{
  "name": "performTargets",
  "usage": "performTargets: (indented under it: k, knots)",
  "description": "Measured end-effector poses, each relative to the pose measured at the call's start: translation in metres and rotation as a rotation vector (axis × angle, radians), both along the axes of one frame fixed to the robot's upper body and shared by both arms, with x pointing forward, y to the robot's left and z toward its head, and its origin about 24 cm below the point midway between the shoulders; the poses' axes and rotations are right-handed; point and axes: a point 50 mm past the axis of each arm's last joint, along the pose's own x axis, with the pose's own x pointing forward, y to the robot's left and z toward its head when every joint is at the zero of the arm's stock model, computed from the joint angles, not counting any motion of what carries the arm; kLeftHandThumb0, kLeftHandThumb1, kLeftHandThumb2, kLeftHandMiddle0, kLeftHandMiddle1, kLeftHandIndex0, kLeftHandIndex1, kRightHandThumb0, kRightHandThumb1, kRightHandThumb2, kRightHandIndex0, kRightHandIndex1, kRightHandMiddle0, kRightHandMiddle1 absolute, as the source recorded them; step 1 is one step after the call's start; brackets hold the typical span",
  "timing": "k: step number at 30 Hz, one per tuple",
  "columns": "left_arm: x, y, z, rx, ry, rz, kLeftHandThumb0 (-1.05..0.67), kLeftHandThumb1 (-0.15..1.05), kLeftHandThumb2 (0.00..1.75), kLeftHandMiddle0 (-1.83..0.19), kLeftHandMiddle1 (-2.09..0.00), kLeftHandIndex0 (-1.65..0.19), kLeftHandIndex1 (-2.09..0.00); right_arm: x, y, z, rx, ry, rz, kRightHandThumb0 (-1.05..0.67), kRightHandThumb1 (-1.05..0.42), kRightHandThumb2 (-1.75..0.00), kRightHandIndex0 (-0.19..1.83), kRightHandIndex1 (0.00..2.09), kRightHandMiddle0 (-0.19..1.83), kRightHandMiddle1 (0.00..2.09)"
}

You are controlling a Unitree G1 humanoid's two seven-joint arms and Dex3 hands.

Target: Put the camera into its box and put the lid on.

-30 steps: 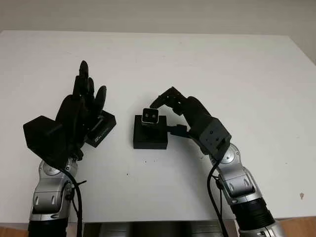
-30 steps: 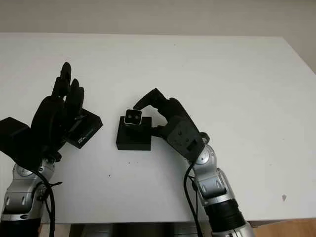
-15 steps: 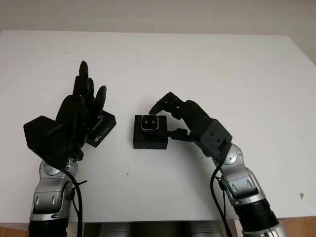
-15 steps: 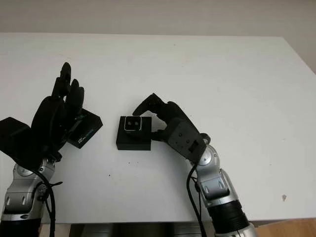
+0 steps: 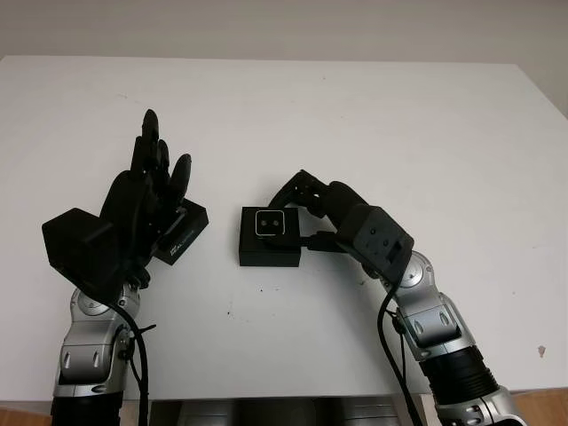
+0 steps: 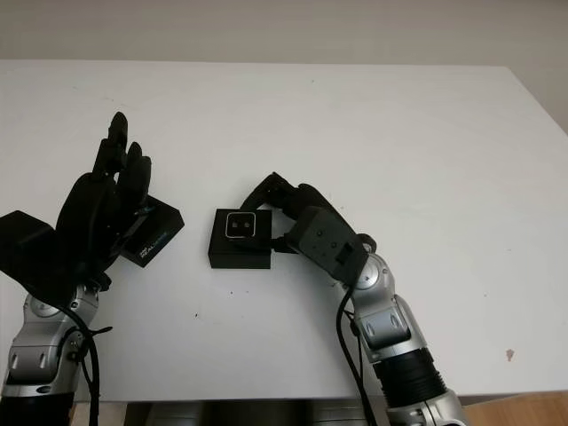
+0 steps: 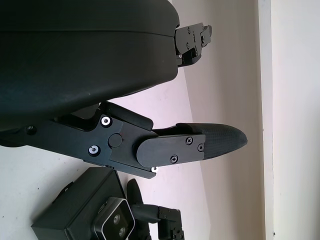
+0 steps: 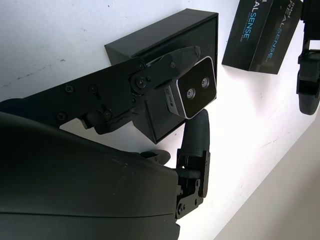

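The camera (image 5: 269, 223) is sitting in the open black box (image 5: 270, 237) near the middle of the white table (image 5: 355, 115), its two lenses facing up. The right hand (image 5: 306, 206) is gripping the camera, its fingers (image 8: 165, 75) pinching the camera's sides. The lid (image 5: 181, 232) is lying left of the box, where the left hand (image 5: 146, 200) is hovering over it, holding nothing.
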Motion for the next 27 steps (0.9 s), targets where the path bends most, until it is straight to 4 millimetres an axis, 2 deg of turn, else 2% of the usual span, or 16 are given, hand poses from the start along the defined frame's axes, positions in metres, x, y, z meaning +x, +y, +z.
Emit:
performTargets:
  k: [8, 10, 13, 15, 17, 20, 27]
  knots:
    - [0.0, 0.0, 0.0, 0.0, 0.0, 0.001, -0.71, 1.05, 0.48, 0.19, 0.0, 0.19, 0.0, 0.0, 0.0, 0.001, -0.017, -0.005, 0.013, -0.41, -1.01, -0.05, 0.32, 0.05, 0.2, 1.64]
    - [0.0, 0.0, 0.0, 0.0, 0.0, 0.001, -0.71, 1.05, 0.48, 0.19, 0.0, 0.19, 0.0, 0.001, 0.0, 0.002, -0.038, -0.015, 0.027, -0.42, -1.0, -0.05, 0.31, 0.05, 0.2, 1.59]
    - [0.0, 0.0, 0.0, 0.0, 0.0, 0.001, -0.71, 1.05, 0.48, 0.19, 0.0, 0.19, 0.0, 0.0, -0.001, 0.006, -0.105, -0.047, 0.062, -0.47, -0.98, -0.05, 0.19, 0.02, 0.1, 1.13]
    - [0.0, 0.0, 0.0, 0.0, 0.0, 0.002, -0.72, 1.05, 0.48, 0.19, 0.0, 0.19, 0.0, -0.002, -0.002, 0.008, -0.171, -0.062, 0.099, -0.52, -0.97, -0.05, 0.06, 0.02, 0.12, 0.67]
    - [0.0, 0.0, 0.0, 0.0, 0.0, 0.002, -0.71, 1.05, 0.49, 0.19, 0.0, 0.19, 0.0, -0.004, -0.004, 0.013, -0.222, -0.085, 0.128, -0.56, -0.96, -0.05, -0.03, 0.02, 0.12, 0.42]
    - [0.0, 0.0, 0.0, 0.0, 0.0, 0.001, -0.7, 1.05, 0.5, 0.19, 0.0, 0.19, 0.0, -0.008, -0.006, 0.019, -0.259, -0.109, 0.161, -0.6, -0.95, -0.05, -0.12, 0.01, 0.09, 0.29]
    - [0.0, 0.0, 0.0, -0.001, 0.002, -0.001, -0.72, 1.05, 0.47, 0.19, 0.0, 0.19, 0.0, -0.015, -0.005, 0.033, -0.283, -0.162, 0.202, -0.61, -0.93, -0.05, -0.19, 0.01, 0.05, 0.19]
